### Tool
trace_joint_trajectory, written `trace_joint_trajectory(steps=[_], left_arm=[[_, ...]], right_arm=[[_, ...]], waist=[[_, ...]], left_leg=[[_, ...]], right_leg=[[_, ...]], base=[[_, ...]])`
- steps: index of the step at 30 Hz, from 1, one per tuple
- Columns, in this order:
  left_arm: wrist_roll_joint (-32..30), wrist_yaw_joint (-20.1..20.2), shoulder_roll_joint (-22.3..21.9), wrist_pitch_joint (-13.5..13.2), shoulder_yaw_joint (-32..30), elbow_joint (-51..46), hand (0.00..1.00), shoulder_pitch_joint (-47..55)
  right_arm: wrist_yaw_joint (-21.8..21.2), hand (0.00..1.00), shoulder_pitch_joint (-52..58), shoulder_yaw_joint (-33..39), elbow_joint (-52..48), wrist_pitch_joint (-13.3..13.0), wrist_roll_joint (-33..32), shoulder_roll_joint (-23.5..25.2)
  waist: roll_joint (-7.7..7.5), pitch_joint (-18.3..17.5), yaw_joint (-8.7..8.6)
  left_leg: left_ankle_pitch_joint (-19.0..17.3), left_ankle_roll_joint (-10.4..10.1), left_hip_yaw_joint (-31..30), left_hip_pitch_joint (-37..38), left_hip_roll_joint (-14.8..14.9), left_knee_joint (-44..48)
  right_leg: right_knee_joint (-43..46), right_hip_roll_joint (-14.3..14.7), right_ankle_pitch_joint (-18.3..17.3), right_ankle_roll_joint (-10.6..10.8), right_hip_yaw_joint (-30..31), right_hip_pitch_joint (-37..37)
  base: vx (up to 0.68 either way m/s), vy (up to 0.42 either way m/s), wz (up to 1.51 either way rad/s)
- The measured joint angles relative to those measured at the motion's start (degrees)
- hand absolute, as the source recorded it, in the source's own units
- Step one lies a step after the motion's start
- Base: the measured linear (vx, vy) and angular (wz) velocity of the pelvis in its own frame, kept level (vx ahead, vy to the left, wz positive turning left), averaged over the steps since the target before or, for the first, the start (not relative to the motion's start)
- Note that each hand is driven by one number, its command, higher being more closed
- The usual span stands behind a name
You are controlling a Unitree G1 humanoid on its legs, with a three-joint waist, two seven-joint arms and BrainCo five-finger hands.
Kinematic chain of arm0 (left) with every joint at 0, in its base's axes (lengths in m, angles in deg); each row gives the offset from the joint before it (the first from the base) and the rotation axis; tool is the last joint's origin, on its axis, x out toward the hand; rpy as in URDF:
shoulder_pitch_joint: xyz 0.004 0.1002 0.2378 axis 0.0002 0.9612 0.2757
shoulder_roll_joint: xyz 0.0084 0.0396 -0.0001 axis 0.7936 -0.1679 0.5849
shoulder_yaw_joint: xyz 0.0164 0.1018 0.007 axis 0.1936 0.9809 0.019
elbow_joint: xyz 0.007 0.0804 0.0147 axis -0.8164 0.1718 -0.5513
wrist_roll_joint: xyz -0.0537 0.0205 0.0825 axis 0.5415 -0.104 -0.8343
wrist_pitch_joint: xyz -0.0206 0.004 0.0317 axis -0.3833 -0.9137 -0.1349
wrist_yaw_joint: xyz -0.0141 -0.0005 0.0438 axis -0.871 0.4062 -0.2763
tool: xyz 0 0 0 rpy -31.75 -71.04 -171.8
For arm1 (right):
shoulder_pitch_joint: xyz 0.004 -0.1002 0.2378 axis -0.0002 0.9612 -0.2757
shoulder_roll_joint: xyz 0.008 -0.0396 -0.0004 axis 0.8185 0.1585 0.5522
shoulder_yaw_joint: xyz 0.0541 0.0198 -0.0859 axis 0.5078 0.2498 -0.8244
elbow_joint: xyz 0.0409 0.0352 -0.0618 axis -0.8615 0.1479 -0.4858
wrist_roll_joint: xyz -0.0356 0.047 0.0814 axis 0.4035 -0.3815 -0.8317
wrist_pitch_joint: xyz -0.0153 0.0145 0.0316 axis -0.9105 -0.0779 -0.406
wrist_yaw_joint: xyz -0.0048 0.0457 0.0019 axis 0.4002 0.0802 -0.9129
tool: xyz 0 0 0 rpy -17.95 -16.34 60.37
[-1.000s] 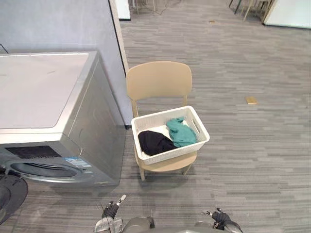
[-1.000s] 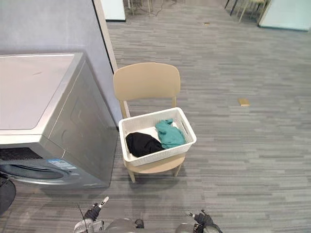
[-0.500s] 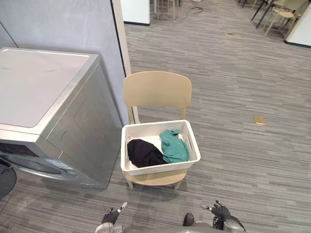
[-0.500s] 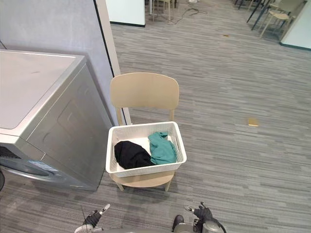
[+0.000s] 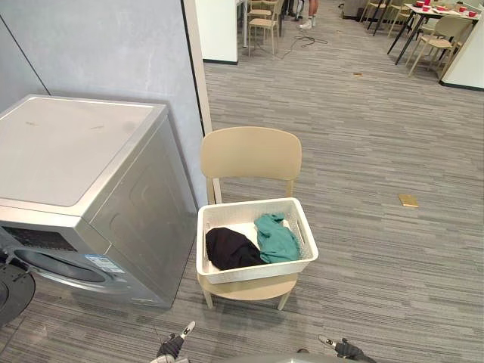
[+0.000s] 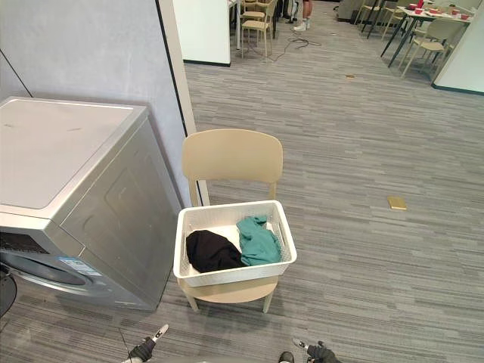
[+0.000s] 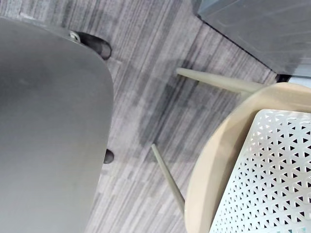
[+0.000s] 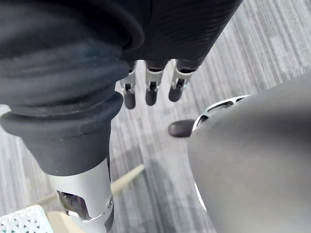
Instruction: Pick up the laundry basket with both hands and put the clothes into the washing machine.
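A white perforated laundry basket [image 5: 254, 271] rests on the seat of a beige chair [image 5: 251, 155]. Inside lie a black garment [image 5: 229, 248] and a teal garment [image 5: 276, 237]. To the left of the chair stands a silver washing machine [image 5: 83, 193], its dark round door [image 5: 11, 293] swung open at the lower left. My left hand [image 5: 172, 347] and right hand [image 5: 345, 349] hang low at the near edge, well short of the basket and holding nothing. Straight fingers [image 8: 151, 91] hang down in the right wrist view. The basket's side wall and the chair seat [image 7: 218, 160] appear in the left wrist view.
A grey partition wall [image 5: 106, 53] rises behind the washer. A small tan object [image 5: 408, 200] lies on the striped carpet to the right. Chairs and tables [image 5: 431, 23] stand far back. Open carpet lies right of the chair.
The whole picture has shifted, so the camera moved and more of the far room shows. The basket stays on the chair. Both hands sit lower at the picture's edge.
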Motion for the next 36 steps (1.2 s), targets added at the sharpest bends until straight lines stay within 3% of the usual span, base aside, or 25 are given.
trace_joint_trajectory(steps=[7, 10, 12, 14, 20, 25, 27, 29, 33, 36], left_arm=[[-0.10, 0.24, 0.00, 0.30, -0.01, 0.00, 0.00, -0.36], [-0.13, 0.21, 0.18, 0.74, 1.00, -0.23, 0.00, -0.37], [-1.21, -0.04, 0.19, 0.80, 3.50, -0.76, 0.00, -0.74], [-2.69, -0.16, -0.07, 0.61, 4.80, -1.25, 0.00, -1.14], [-4.20, -0.66, -0.03, -0.27, 5.04, -1.86, 0.00, -1.17], [-4.26, -1.46, 0.00, -0.78, 4.99, -4.10, 0.00, -1.61], [-4.11, -1.64, 0.01, -1.79, 4.86, -5.80, 0.00, -2.75], [-4.05, -1.86, 0.15, -2.11, 4.76, -6.42, 0.00, -3.93], [-4.05, -2.49, 1.11, -1.48, 5.09, -5.56, 0.00, -3.57], [-3.95, -2.71, 2.03, -0.96, 5.24, -5.50, 0.00, -3.17]], right_arm=[[-0.71, 0.00, 0.17, 1.13, -0.23, 0.13, -3.60, -0.10], [0.24, 0.00, 0.98, -6.88, -14.39, 1.79, -7.31, -0.09], [0.70, 0.00, 0.43, -10.59, -28.83, 0.02, -8.41, -1.18], [2.24, 0.00, -2.38, -10.01, -35.55, -1.79, -8.21, -2.22], [5.01, 0.00, -14.77, -14.59, -42.85, -4.48, -3.86, -7.03], [4.09, 0.00, -24.98, -24.64, -41.71, -4.72, -0.74, -9.28], [3.64, 0.00, -34.92, -30.58, -35.32, -5.13, 1.09, -10.56], [1.92, 0.00, -43.03, -34.87, -28.89, -5.32, 1.43, -11.70], [-0.20, 0.00, -54.75, -39.77, -15.29, -5.30, 4.92, -12.16], [-0.36, 0.00, -60.37, -40.37, -7.51, -4.06, 8.08, -10.90]], waist=[[0.08, 0.06, -0.01], [0.33, 0.17, -0.19], [0.44, 0.02, -0.25], [0.41, -0.05, -0.05], [0.35, -0.17, 0.71], [-1.15, 1.50, 3.82], [-1.31, 4.66, 6.52], [-1.39, 7.67, 8.12], [-1.61, 11.81, 12.93], [-2.19, 15.69, 14.49]], left_leg=[[0.01, 0.00, 0.32, 0.69, 0.02, -0.37], [0.01, 0.00, 1.89, 0.43, 0.04, -0.94], [0.03, 0.00, 2.17, -1.02, -0.08, -0.93], [0.13, 0.09, 1.37, -2.29, -0.08, -1.04], [1.96, -0.14, -0.41, -4.87, -0.11, -1.91], [4.51, -0.62, -2.45, -8.35, -1.96, -0.19], [4.86, -0.33, -6.35, -12.11, -2.09, 1.85], [5.25, -0.52, -8.82, -14.51, -2.07, 3.16], [6.13, -0.69, -9.76, -17.11, -2.02, 3.30], [6.13, -0.69, -9.78, -19.94, -1.78, 5.26]], right_leg=[[-0.04, 0.01, -0.03, 0.03, 0.22, 0.42], [-0.04, 0.09, 0.07, 0.03, 1.66, -0.93], [-0.05, -0.02, 0.37, 0.16, 1.92, -2.47], [-0.06, -0.10, 0.35, 0.20, 1.13, -3.20], [0.18, -0.43, 0.39, 0.17, -1.98, -4.48], [0.21, -2.47, 0.47, 0.15, -5.12, -4.54], [0.21, -2.56, 0.47, 0.15, -8.92, -4.64], [0.21, -2.29, 0.47, 0.14, -11.23, -4.92], [0.22, -2.17, 0.53, 0.03, -12.10, -6.58], [2.36, -2.26, 0.61, -0.16, -11.35, -9.45]], base=[[0.00, 0.000, -0.01], [-0.02, 0.006, -0.25], [-0.04, 0.007, -0.10], [0.01, 0.000, 0.15], [0.06, 0.002, 0.22], [0.00, 0.009, 0.40], [-0.07, -0.027, 0.88], [-0.07, -0.039, 0.73], [-0.11, -0.039, 0.24], [-0.11, -0.006, -0.06]])
